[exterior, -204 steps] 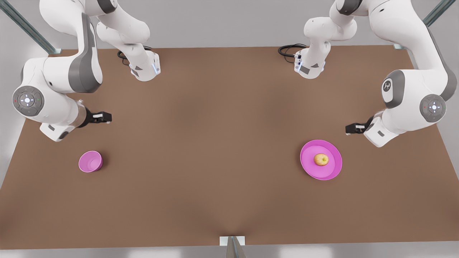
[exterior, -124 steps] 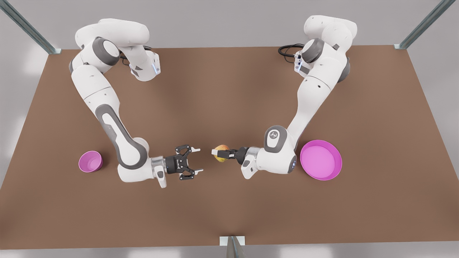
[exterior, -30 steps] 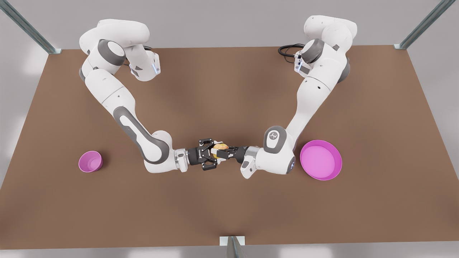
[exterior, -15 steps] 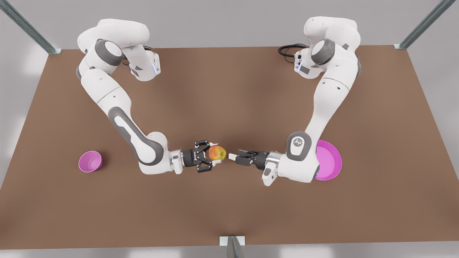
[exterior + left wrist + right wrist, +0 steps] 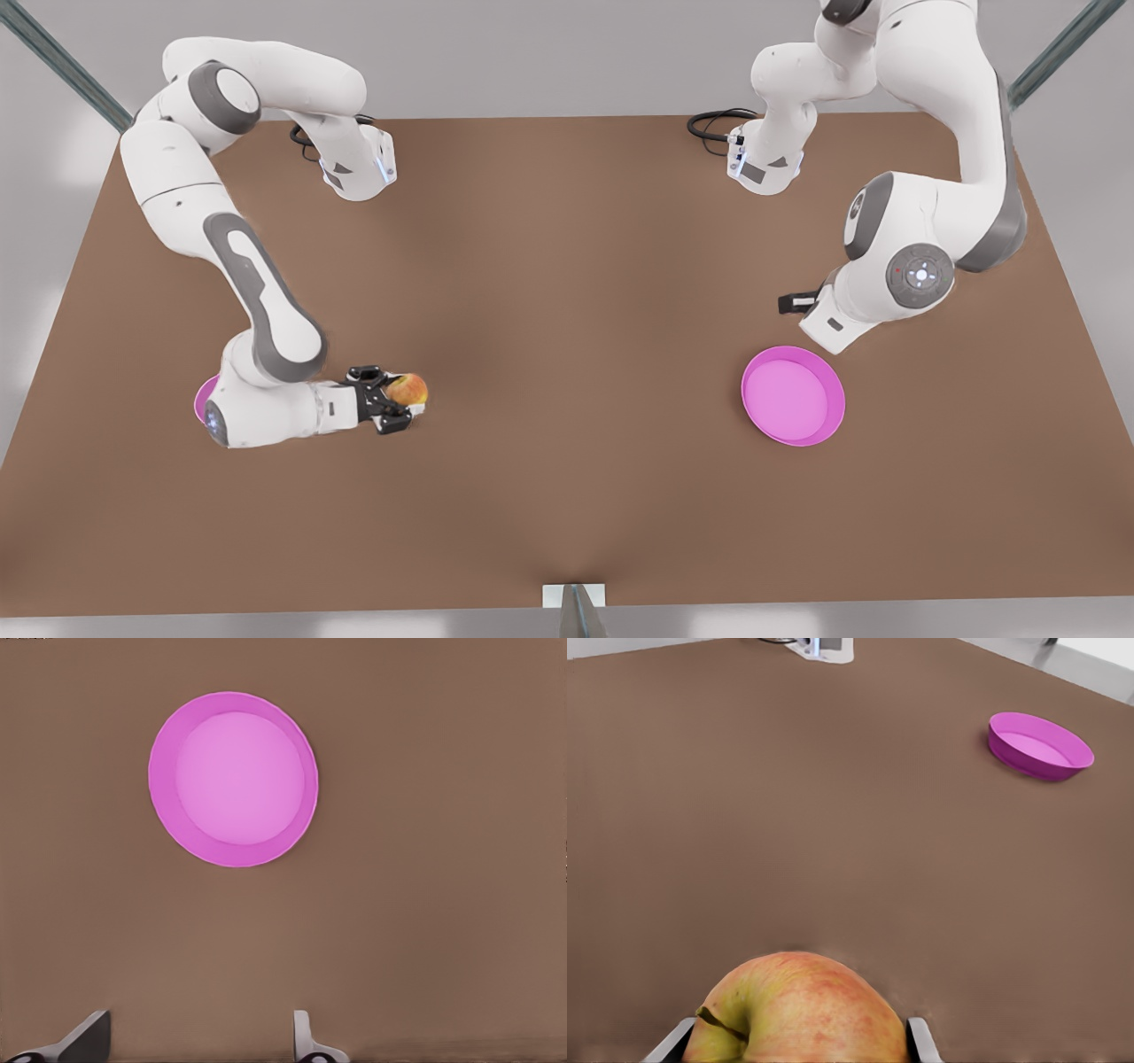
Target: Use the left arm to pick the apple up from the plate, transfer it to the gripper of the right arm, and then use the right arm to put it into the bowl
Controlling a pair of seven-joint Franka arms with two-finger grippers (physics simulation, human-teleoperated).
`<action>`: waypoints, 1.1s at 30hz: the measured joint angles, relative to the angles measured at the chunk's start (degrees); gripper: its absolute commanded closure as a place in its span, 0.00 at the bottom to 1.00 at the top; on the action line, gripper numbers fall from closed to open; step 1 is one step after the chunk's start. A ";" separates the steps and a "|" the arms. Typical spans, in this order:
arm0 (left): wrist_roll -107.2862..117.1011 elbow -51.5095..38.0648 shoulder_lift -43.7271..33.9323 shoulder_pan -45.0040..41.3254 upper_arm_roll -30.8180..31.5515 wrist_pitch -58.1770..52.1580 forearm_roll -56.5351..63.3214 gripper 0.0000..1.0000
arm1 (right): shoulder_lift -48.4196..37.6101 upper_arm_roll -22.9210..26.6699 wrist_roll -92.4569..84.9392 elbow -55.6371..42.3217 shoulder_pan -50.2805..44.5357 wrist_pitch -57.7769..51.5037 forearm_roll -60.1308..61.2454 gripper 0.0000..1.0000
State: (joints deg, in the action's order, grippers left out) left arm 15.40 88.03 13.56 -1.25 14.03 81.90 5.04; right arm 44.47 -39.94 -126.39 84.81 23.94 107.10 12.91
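The yellow-red apple (image 5: 408, 388) is held above the table by my right gripper (image 5: 396, 400), which is shut on it at the front view's left. In the right wrist view the apple (image 5: 797, 1010) sits between the two fingers (image 5: 918, 1041). Just behind that arm's wrist, a sliver of the pink bowl (image 5: 200, 397) peeks out; the rest is hidden. The wide pink plate (image 5: 793, 395) lies bare at the front view's right. My left gripper (image 5: 795, 303) hangs open above and behind the plate (image 5: 233, 780), fingertips (image 5: 306, 1043) spread with nothing between them.
The brown table (image 5: 567, 292) stretches between the two arms. Both arm bases (image 5: 359, 168) stand at the far edge, with a black cable (image 5: 713, 124) by the one on the front view's right. A metal post (image 5: 574, 611) sits at the near edge.
The right arm has carried the apple toward the front view's left, close to the bowl. The left arm has pulled back and risen, now hanging open near the plate.
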 measured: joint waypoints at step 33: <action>-4.24 -4.55 -0.21 0.88 2.38 -3.58 2.07 0.00 | 2.75 1.59 -12.58 -0.57 22.89 -5.33 -40.57 0.20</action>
State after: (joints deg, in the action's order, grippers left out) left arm 11.16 83.48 13.35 -0.38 16.41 78.31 7.11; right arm 47.22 -38.35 -138.96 84.24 46.83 101.77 -27.66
